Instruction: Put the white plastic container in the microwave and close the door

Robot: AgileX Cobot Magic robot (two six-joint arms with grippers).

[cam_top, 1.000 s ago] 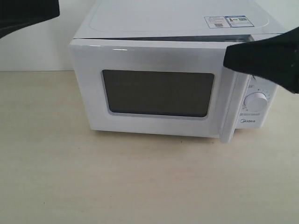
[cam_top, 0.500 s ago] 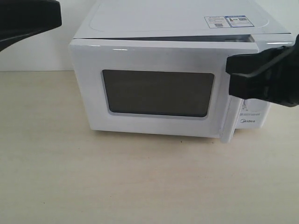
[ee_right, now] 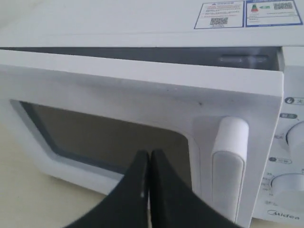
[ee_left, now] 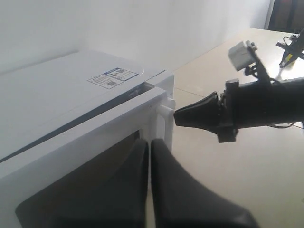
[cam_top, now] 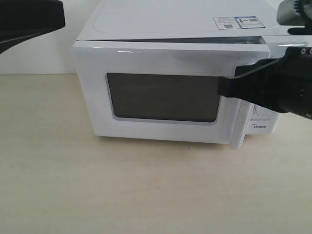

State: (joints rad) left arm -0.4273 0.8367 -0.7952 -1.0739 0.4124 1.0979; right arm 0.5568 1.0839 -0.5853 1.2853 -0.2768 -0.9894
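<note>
Door (cam_top: 161,63) sits slightly ajar; right tool (cam_top: 223,87), pressed together, points just beside its handle (ee_right: 229,171).

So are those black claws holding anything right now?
Nothing is held. The right gripper is shut and empty, pointing at the door near its handle; the left gripper is shut and empty too.
</note>
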